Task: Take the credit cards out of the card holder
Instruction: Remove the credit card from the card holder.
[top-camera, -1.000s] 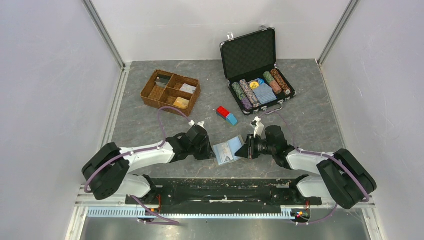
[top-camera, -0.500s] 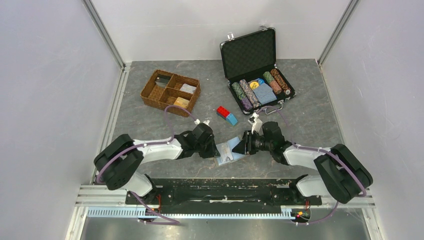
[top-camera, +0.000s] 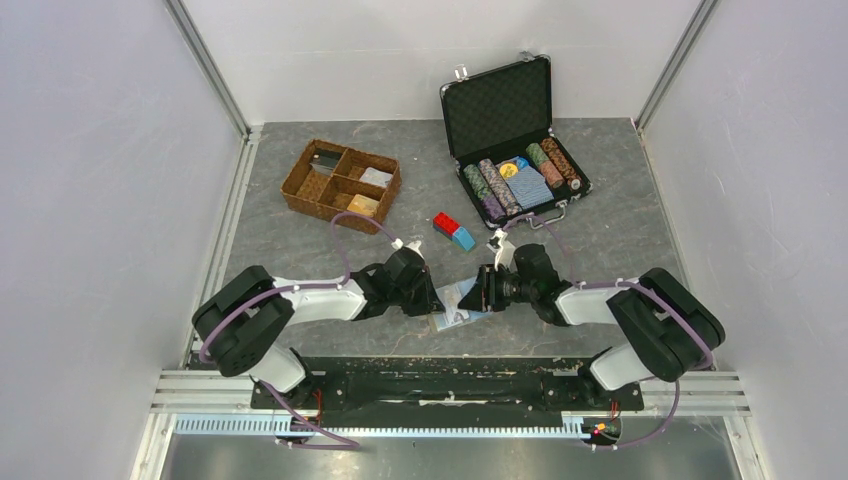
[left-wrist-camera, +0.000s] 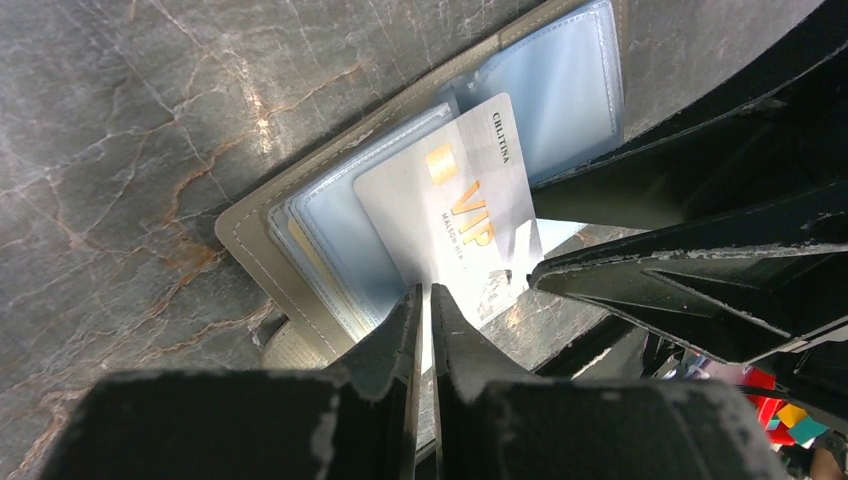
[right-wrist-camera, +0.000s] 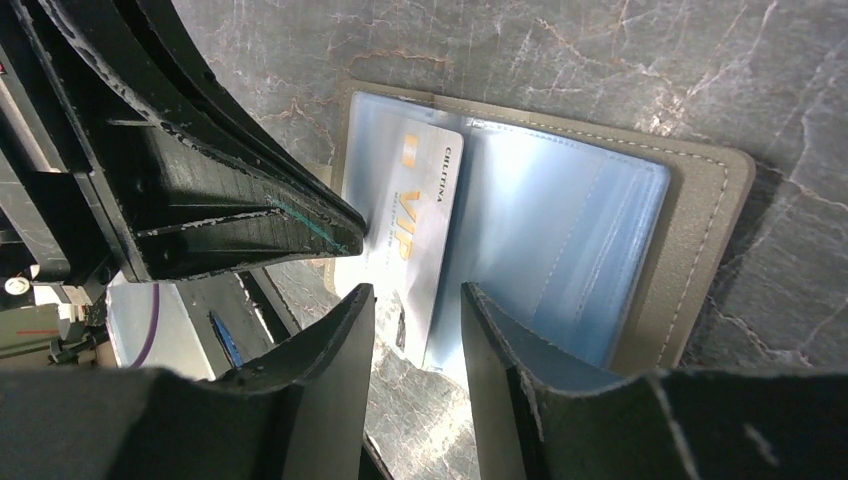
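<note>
The card holder (left-wrist-camera: 250, 235) lies open on the counter (left-wrist-camera: 120, 120) between the arms, with a silver card (left-wrist-camera: 470, 210) marked VIP sticking half out. The left gripper (left-wrist-camera: 422, 310) pinches that card's edge, jaws nearly closed. The right gripper (right-wrist-camera: 415, 295) straddles the card's end, jaws partly open.

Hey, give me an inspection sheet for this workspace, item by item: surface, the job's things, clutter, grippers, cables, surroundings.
Surface: dark grey marbled tabletop; no spills seen.
Job's things: card holder lies open between the arms; a VIP card sticks partway out of it.
Clutter: wicker tray holding small items, open chip case, red and blue blocks; all farther back, apart from the holder.
Grippers: left gripper pinches the VIP card's edge; right gripper is open, fingers either side of the card's end.
Cables: purple cables follow both arms.
Surroundings: white walls on three sides.
</note>
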